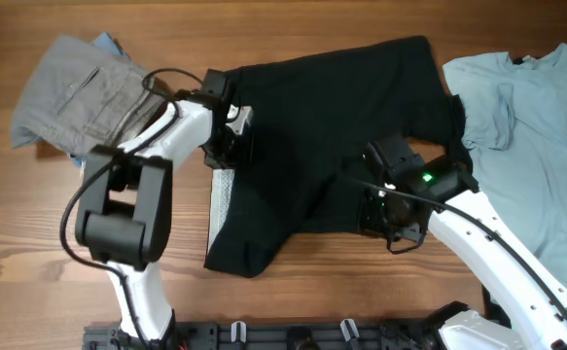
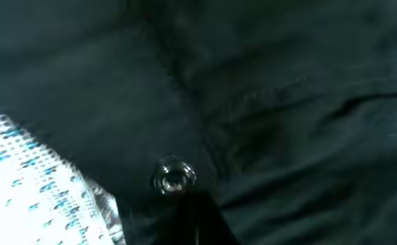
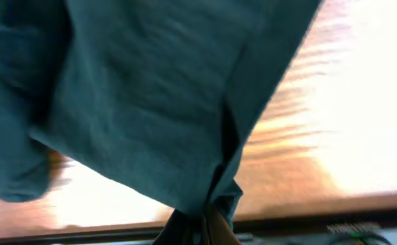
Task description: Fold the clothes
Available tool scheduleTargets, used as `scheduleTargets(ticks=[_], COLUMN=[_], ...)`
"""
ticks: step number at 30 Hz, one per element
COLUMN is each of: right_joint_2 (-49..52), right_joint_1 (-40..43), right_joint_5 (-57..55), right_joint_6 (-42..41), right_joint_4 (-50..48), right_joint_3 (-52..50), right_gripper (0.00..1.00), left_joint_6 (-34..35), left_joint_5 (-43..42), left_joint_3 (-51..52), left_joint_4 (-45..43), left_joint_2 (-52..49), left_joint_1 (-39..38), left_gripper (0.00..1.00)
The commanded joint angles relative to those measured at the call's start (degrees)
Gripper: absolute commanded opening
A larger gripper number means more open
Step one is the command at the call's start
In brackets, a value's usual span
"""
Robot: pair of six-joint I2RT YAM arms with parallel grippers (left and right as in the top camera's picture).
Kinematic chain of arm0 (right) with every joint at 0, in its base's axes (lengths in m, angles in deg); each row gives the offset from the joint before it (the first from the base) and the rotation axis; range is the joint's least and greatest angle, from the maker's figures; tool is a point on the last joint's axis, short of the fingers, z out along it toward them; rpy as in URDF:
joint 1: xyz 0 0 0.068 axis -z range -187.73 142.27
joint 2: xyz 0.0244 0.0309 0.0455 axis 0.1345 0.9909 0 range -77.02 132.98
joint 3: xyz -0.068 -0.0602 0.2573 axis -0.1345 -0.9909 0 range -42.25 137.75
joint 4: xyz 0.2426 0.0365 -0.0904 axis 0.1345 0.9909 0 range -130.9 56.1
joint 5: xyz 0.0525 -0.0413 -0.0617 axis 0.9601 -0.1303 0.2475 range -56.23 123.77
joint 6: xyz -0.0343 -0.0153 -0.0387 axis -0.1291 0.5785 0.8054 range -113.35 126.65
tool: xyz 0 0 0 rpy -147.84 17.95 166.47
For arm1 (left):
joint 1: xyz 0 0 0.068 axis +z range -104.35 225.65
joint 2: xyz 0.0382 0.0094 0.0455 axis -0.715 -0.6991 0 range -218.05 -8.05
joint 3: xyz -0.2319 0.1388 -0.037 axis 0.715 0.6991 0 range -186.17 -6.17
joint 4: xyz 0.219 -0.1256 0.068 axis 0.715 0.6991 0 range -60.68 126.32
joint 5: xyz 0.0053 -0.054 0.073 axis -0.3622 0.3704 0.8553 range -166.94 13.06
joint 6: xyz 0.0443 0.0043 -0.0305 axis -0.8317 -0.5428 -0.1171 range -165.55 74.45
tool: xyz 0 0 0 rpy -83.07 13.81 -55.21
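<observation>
A black pair of shorts (image 1: 322, 146) lies spread over the middle of the table, with its white patterned waistband lining (image 1: 223, 199) showing at the left. My left gripper (image 1: 232, 136) is at the waist and looks shut on the black cloth. In the left wrist view its dark fingers (image 2: 198, 218) sit just below a metal button (image 2: 173, 175), beside the lining (image 2: 35, 177). My right gripper (image 1: 380, 209) is shut on the shorts' lower edge. The right wrist view shows the cloth (image 3: 150, 88) hanging from the closed fingers (image 3: 208, 228) above the table.
A folded grey pair of trousers (image 1: 79, 92) lies at the back left, over something blue. A light blue T-shirt (image 1: 541, 126) lies spread at the right. The wooden table (image 1: 30, 243) shows at the front left, and a black rail (image 1: 293, 335) runs along the front edge.
</observation>
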Motion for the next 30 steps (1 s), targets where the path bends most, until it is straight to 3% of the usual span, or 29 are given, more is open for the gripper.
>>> scheduleTargets(ticks=[1,7,10,15,17,18,19,20,21,23,26,30], right_joint_2=[-0.04,-0.04,-0.04,-0.04,-0.04,-0.04,-0.04,-0.04,-0.04,-0.04,-0.04,0.46], right_joint_1=[0.31,6.43,9.6,11.67,11.67,11.67,11.67,11.67,11.67,11.67,11.67,11.69], right_joint_5=[-9.16,-12.26,-11.43,-8.33,-8.37,-8.35,-8.35,-8.37,-8.35,-8.35,-8.33,-7.93], right_joint_6=[-4.28,-6.6,-5.95,-4.07,-4.04,-4.04,-4.07,-4.07,-3.96,-2.29,0.85,5.01], right_joint_4=[4.72,6.95,5.95,3.17,3.19,3.19,3.21,3.19,2.95,1.73,-3.85,-16.74], right_joint_3=[-1.51,-2.38,-2.38,-2.38,-2.38,-2.38,-2.38,-2.38,-2.38,-2.38,-2.38,-2.38], right_gripper=[0.04,0.04,0.06,0.11,0.24,0.4,0.65,0.84,0.93,0.99,0.99,0.96], left_joint_6=[4.35,9.14,9.66,8.83,8.83,8.83,8.83,8.81,8.39,6.34,5.79,5.75], left_joint_5=[14.01,23.1,22.47,14.62,12.35,11.8,11.39,10.93,10.25,8.87,8.61,8.35], left_joint_3=[0.63,0.02,-1.01,-4.24,-5.64,-6.45,-7.3,-8.17,-9.07,-10.62,-12.92,-14.36], left_joint_4=[-0.59,-1.31,-2.23,-2.54,-2.38,-2.14,-1.55,-0.74,0.37,2.78,6.73,11.54], left_joint_2=[-4.28,-4.55,-4.55,-4.48,-4.37,-4.33,-4.26,-4.26,-4.26,-4.15,-3.39,0.28], left_joint_1=[0.96,7.39,11.63,16.76,17.35,17.42,17.42,17.33,17.22,16.98,16.98,16.85], left_gripper=[0.04,0.04,0.04,0.08,0.1,0.13,0.15,0.2,0.22,0.33,0.42,0.47])
